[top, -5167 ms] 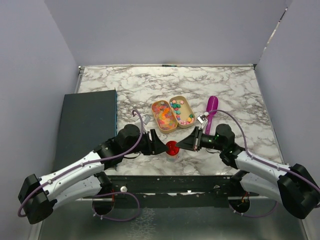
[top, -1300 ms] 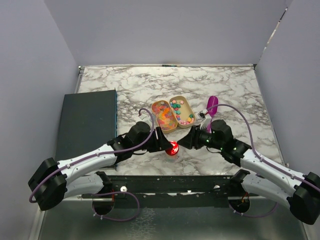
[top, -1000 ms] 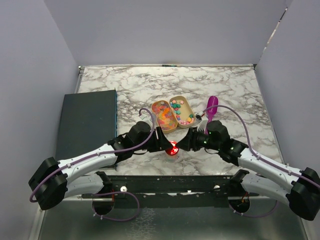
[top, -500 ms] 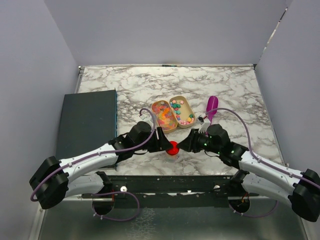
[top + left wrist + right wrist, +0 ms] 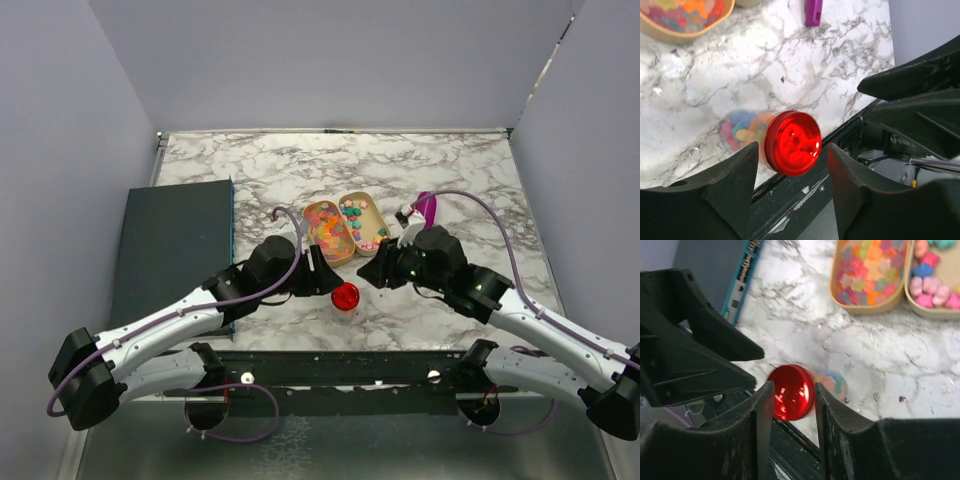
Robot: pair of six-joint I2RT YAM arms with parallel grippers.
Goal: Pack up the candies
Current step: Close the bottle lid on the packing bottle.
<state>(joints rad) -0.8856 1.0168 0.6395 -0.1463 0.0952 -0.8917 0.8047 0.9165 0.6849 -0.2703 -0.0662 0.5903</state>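
A small clear jar with a shiny red lid stands on the marble near the front edge, with pastel candies inside it. More candies fill two tan oval trays behind it. My left gripper hangs just left of the jar, open, with the lid showing beyond its fingers. My right gripper is up and to the right of the jar, open too. The lid shows past its fingertips and they do not touch it.
A purple scoop lies right of the trays. A dark slate box lies along the left side of the table. The table's front edge and black frame run just below the jar.
Both grippers were closed in around the jar's lid; they have now drawn back and apart, and the jar stands free between them.
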